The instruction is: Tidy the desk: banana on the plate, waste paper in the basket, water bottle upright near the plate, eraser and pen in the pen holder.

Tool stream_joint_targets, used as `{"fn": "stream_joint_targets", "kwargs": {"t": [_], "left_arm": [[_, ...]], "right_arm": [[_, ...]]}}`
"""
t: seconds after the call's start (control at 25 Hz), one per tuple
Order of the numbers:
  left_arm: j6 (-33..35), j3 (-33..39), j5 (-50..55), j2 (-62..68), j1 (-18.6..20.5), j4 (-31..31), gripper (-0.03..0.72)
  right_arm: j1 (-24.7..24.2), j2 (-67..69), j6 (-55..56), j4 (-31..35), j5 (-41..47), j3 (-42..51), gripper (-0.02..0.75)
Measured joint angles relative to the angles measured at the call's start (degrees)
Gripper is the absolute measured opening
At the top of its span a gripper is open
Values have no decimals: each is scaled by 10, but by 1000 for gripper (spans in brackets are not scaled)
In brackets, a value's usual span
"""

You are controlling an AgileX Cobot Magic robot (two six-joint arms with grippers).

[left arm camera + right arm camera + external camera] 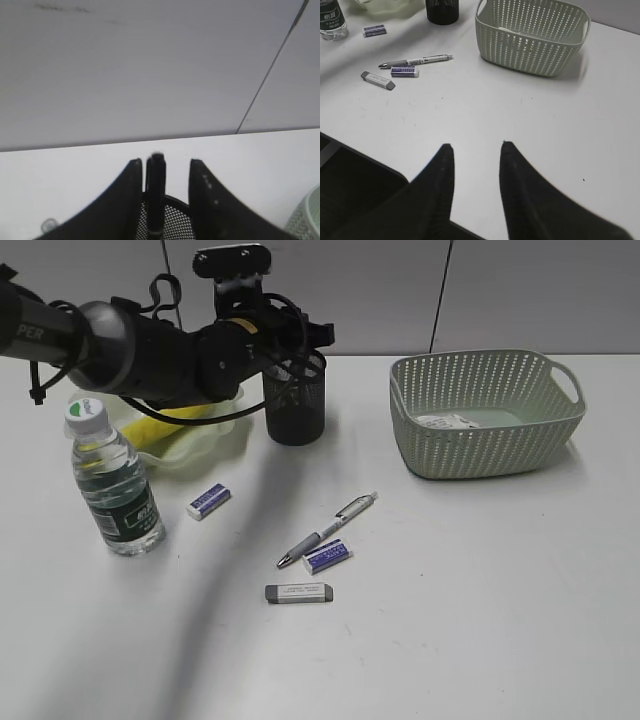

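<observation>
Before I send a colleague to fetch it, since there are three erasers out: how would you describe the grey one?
Start at the green basket on the right of the white desk, then look left to the pen lying in the middle. The grey eraser is nearest the front edge, just below the pen's tip. Unlike the two white erasers with blue labels, it is all grey.

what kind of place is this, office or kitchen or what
Most likely an office-style desk set up for a robot trial: a plain white desk against grey panel walls, with a pen, erasers and a mesh pen holder.
</observation>
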Motion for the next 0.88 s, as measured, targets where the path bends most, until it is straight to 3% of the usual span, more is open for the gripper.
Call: {"fn": "stream_joint_targets", "kwargs": {"t": [0.16,0.44,0.88], "left_arm": [[0,0,0,-2,0,0,311],[2,0,55,-84,0,4,328],[8,0,524,-351,3,239,328]], "right_arm": [[0,0,0,0,0,0,262],[0,0,0,0,0,0,262],[0,0,1,0,0,0,261]]}}
